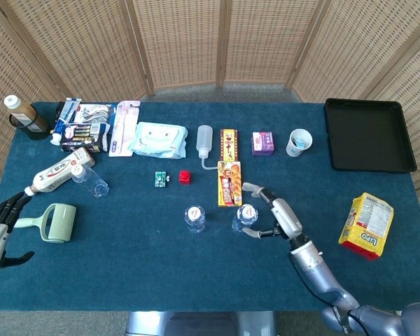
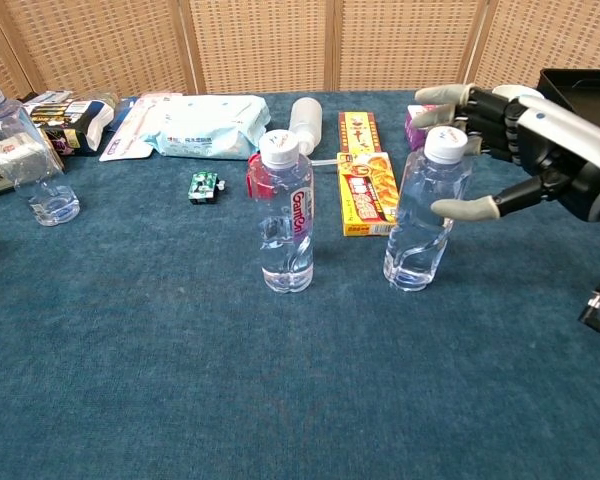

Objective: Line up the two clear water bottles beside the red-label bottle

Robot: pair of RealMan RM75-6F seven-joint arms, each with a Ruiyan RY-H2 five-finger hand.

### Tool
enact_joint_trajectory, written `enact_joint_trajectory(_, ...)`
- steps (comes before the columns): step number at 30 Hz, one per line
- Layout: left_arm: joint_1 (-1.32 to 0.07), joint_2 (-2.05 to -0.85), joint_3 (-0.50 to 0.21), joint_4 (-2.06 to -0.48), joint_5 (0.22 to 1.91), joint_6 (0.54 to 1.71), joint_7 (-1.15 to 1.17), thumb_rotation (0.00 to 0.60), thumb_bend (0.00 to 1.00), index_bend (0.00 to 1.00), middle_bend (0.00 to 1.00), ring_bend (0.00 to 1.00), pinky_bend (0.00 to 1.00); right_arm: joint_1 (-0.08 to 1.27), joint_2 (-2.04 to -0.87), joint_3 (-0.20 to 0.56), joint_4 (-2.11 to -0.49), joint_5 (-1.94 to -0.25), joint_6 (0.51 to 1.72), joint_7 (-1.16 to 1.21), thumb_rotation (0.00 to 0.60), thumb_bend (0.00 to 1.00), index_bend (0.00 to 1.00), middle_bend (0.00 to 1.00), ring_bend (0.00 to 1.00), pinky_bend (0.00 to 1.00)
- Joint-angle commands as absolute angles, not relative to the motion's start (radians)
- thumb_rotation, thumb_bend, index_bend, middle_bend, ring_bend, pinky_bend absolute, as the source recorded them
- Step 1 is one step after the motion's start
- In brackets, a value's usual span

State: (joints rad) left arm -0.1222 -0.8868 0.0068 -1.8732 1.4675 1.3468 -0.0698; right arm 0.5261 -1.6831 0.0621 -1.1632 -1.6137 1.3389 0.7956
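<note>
The red-label bottle (image 1: 194,218) (image 2: 286,215) stands upright near the table's middle. One clear water bottle (image 1: 246,217) (image 2: 425,215) stands upright just to its right, a gap between them. My right hand (image 1: 276,217) (image 2: 530,140) is beside that bottle with fingers spread, thumb in front and the others behind its cap, holding nothing. The second clear bottle (image 1: 91,180) (image 2: 25,160) stands far off at the left. My left hand (image 1: 0,231) hangs at the table's left edge, fingers apart and empty; the chest view does not show it.
Two snack boxes (image 2: 365,185) lie just behind the bottles. A squeeze bottle (image 1: 204,140), wipes pack (image 1: 156,138), purple box (image 1: 263,143) and paper cup (image 1: 299,142) sit further back. A black tray (image 1: 369,136) and yellow bag (image 1: 366,225) are on the right, a green lint roller (image 1: 56,222) on the left.
</note>
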Motion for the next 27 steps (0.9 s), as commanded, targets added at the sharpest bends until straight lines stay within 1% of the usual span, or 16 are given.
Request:
enact_joint_trajectory(1, -0.122, -0.886, 0.007, -1.873, 1.47, 1.347, -0.073, 0.6, 0.09, 0.0, 0.0, 0.0, 0.16, 0.507, -1.649, 0.05, -1.205, -1.63, 1.371, 0.789, 0.6, 0.22, 0.12, 0.18, 0.16, 0.22)
enact_joint_trajectory(6, -0.119, -0.881, 0.009, -1.873, 1.48, 1.354, -0.087, 0.6, 0.09, 0.0, 0.0, 0.0, 0.16, 0.483, -1.581, 0.035, -1.261, -1.656, 1.418, 0.776, 0.6, 0.22, 0.12, 0.18, 0.17, 0.22)
enact_joint_trajectory(15, -0.114, -0.874, 0.019, -1.873, 1.509, 1.364, -0.104, 0.6, 0.09, 0.0, 0.0, 0.0, 0.16, 0.474, -1.482, 0.024, -1.325, -1.693, 1.452, 0.793, 0.6, 0.2, 0.12, 0.18, 0.19, 0.27)
enact_joint_trajectory(17, -0.115, -0.874, 0.019, -1.872, 1.509, 1.364, -0.105, 0.6, 0.09, 0.0, 0.0, 0.0, 0.16, 0.47, -1.462, 0.024, -1.338, -1.702, 1.467, 0.794, 0.6, 0.18, 0.12, 0.18, 0.19, 0.27)
enact_joint_trajectory(22, -0.114, -0.871, 0.02, -1.87, 1.512, 1.366, -0.115, 0.6, 0.09, 0.0, 0.0, 0.0, 0.16, 0.473, -1.391, 0.033, -1.381, -1.686, 1.453, 0.812, 0.6, 0.06, 0.12, 0.18, 0.19, 0.25)
enact_joint_trajectory(24, -0.114, -0.87, 0.019, -1.868, 1.511, 1.365, -0.117, 0.6, 0.09, 0.0, 0.0, 0.0, 0.16, 0.474, -1.355, 0.035, -1.407, -1.679, 1.441, 0.812, 0.6, 0.04, 0.12, 0.16, 0.16, 0.24)
enact_joint_trajectory(27, -0.115, -0.872, 0.018, -1.866, 1.51, 1.364, -0.117, 0.6, 0.09, 0.0, 0.0, 0.0, 0.16, 0.474, -1.298, 0.033, -1.446, -1.664, 1.413, 0.783, 0.6, 0.02, 0.11, 0.14, 0.13, 0.22)
